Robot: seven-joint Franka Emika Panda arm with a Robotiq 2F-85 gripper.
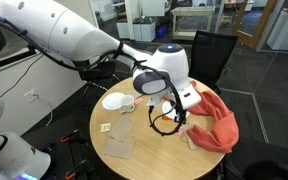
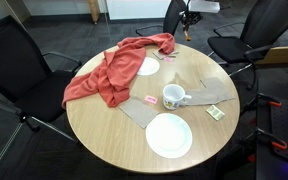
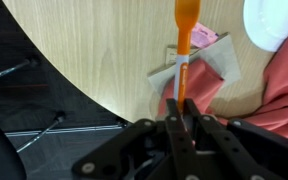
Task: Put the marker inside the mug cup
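My gripper [image 3: 182,108] is shut on the orange marker [image 3: 184,35], which sticks out past the fingertips with its paler part near the jaws. In the wrist view it hangs above the table edge, over a pink card and grey paper beside the red cloth. In an exterior view the gripper [image 1: 173,114] is above the table next to the cloth. The small white mug [image 2: 173,96] stands upright near the table's middle, apart from the gripper; it also shows in an exterior view [image 1: 128,104]. The mug is out of the wrist view.
A red cloth [image 2: 114,70] covers one side of the round wooden table [image 2: 104,130]. A white plate [image 2: 169,136] lies near the mug, another [image 2: 147,66] by the cloth. Small flat packets lie near the edge. Office chairs [image 2: 14,60] ring the table.
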